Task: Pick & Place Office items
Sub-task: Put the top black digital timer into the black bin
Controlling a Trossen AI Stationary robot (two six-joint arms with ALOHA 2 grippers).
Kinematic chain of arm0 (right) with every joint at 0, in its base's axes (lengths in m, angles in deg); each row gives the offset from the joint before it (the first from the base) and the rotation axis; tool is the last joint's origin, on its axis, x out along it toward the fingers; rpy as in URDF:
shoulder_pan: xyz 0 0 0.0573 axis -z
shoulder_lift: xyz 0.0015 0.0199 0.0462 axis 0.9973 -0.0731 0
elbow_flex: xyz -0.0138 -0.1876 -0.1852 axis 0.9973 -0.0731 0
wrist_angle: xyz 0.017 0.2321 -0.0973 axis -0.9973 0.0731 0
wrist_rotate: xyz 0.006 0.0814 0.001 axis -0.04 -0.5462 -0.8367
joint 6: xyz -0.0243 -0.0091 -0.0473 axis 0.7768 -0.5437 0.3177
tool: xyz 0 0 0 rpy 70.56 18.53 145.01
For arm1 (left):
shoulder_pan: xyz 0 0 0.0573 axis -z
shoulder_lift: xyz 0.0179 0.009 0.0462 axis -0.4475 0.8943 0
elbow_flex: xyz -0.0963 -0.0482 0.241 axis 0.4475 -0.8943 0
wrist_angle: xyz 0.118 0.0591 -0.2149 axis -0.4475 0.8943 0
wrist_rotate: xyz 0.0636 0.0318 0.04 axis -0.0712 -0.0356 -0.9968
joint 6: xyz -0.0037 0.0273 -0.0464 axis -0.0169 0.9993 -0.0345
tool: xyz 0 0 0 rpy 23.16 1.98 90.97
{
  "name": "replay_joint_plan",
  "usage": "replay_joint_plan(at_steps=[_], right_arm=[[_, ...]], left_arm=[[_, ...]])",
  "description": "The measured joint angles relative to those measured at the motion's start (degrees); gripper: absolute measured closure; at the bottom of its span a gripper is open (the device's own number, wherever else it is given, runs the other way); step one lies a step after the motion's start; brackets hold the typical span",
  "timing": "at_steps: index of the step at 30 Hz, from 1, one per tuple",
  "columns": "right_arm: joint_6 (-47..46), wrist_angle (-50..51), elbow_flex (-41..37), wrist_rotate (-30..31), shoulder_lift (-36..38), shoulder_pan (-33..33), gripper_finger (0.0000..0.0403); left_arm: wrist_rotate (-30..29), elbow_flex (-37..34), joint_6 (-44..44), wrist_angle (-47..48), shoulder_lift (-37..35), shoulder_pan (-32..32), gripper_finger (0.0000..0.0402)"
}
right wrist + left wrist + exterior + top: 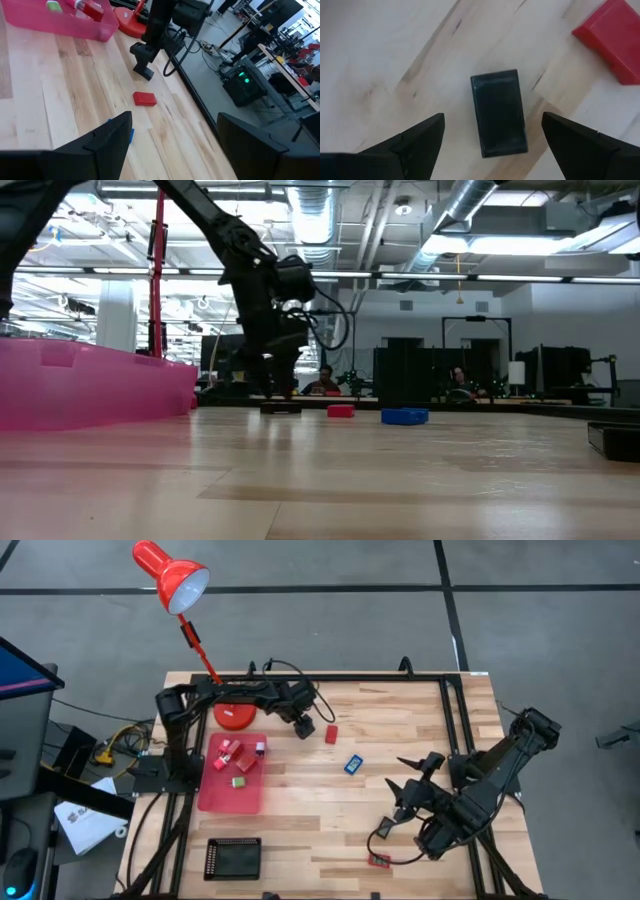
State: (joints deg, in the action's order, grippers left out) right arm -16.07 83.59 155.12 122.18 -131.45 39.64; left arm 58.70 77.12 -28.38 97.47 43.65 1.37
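Left hand (303,727): mine, up at the far side of the counter (380,810), roughly 11 o'clock from the counter's middle in the high view. Fingers spread wide, gripping nothing.
Black piece (499,113): flat on the wood directly under my left hand, lying in the gap between my two fingers (415,142); neither finger touches it. In the low view it is a dark slab on the counter beneath the hand.
Red piece (331,732): just beside my left hand at its 3 o'clock in the high view, apart from the black piece. Its corner shows in the left wrist view.
Blue piece (353,764): near the counter's middle, at about 5 o'clock from the red piece, well apart from either hand.
Pink tray (215,795): at 7 o'clock from my left hand in the high view. It holds several small pieces, red ones mostly, plus one green.
Black tray (231,858): near edge of the counter, at 6 o'clock from the pink tray.
Red desk lamp (172,575): base sits at 9 o'clock from my left hand, just beyond the pink tray's far end.
Right hand (409,785): waiting over the right half of the counter, fingers wide apart, nothing between them.
Small red piece (378,860): near edge, at 7 o'clock from my right hand.
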Motion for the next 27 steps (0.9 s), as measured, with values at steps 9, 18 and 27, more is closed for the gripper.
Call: replay_joint_plan(at_steps=[9, 18, 27], right_arm=[[0.0, 0.0, -0.39, -0.17, -0.04, -1.15, 0.0117], [0.0, -0.44, -0.39, -0.12, -0.04, -1.87, 0.0117], [-0.22, -0.67, -0.39, -0.12, -0.07, -2.61, 0.0117]], left_arm=[[0.55, 0.18, -0.13, 3.65, 0.38, 0.0, 0.0076], [2.68, 0.18, -1.22, 3.68, 2.39, 0.0, 0.011], [4.79, 0.18, -1.16, 1.9, 2.63, -0.11, 0.0119]])
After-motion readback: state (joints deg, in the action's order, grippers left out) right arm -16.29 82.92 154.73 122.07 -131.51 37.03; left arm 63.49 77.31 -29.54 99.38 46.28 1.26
